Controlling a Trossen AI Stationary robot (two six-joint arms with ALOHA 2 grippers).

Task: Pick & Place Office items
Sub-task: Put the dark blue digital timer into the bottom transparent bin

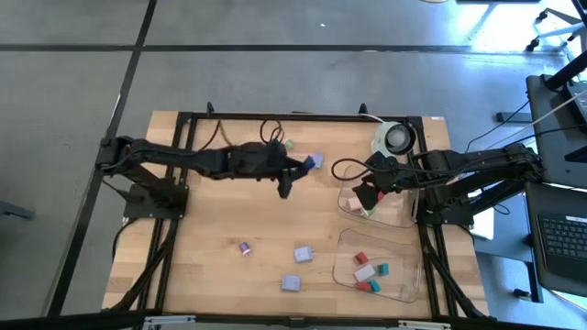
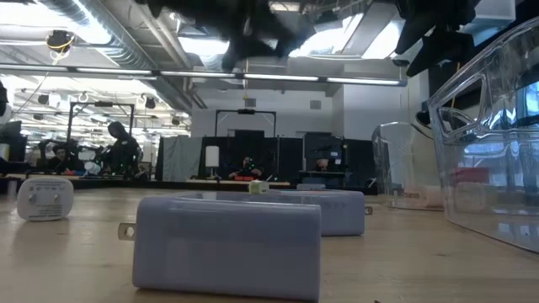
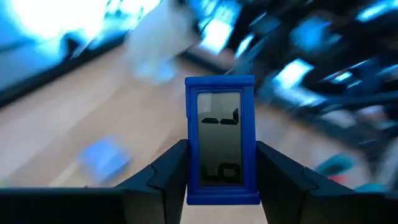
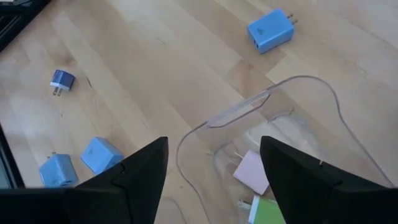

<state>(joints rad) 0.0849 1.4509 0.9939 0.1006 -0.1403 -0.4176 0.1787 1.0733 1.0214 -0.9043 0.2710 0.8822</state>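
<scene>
Currently, step in hand: carrying one office item toward the trays, as I judge it.

Left gripper (image 3: pixel 221 180): my fingers are closed snugly on a blue block with a small display face (image 3: pixel 222 149), held upright between the pads; in the high view it sits above the table's far middle (image 1: pixel 313 162).

Right gripper (image 4: pixel 214 158): fingers spread wide and empty, hovering over the farther clear tray (image 4: pixel 292 118), which already holds a pink piece (image 4: pixel 252 171) and a green one (image 4: pixel 267 211).

Nearer clear tray (image 1: pixel 404 246): holds red, white and teal pieces (image 1: pixel 371 271).

Left on the wood: three lavender plug blocks (image 1: pixel 303 254), a smaller purple plug (image 1: pixel 245 247) and a green block, outside both trays.

Next move: I would swing my left arm across to a tray, avoiding my right arm, lower, then part the fingers.

Risk: my two arms are close near the farther tray.
</scene>
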